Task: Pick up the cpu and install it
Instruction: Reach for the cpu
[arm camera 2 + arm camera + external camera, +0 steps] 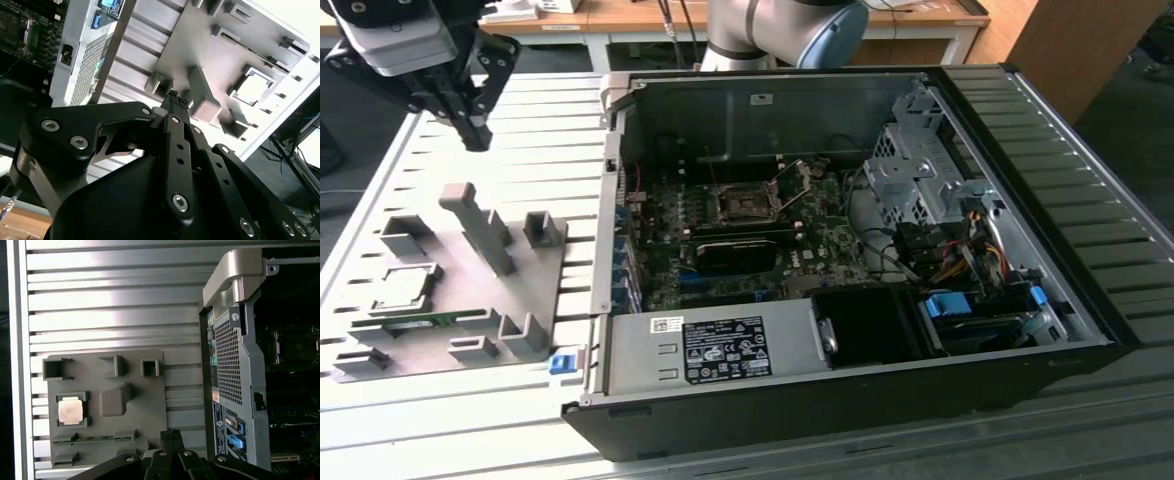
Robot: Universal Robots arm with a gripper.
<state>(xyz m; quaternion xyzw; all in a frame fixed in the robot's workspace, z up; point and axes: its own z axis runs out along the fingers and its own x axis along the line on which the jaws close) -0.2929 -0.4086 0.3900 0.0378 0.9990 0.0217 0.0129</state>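
The cpu, a small square chip with a silvery top, lies in a square holder on the grey fixture plate at the exterior view's left. Both wrist views show the cpu in that holder. My gripper hangs high over the edge of the plate, well away from the chip. Its black fingers meet at the tip, shut on nothing, as the gripper shows in both wrist views. The open computer case lies beside the plate, its empty processor socket showing on the motherboard.
Grey blocks stand upright on the fixture plate, and a green memory stick lies in a slot near the chip. The case's raised metal wall stands between the plate and the motherboard. Cables and a drive cage fill the case's right side.
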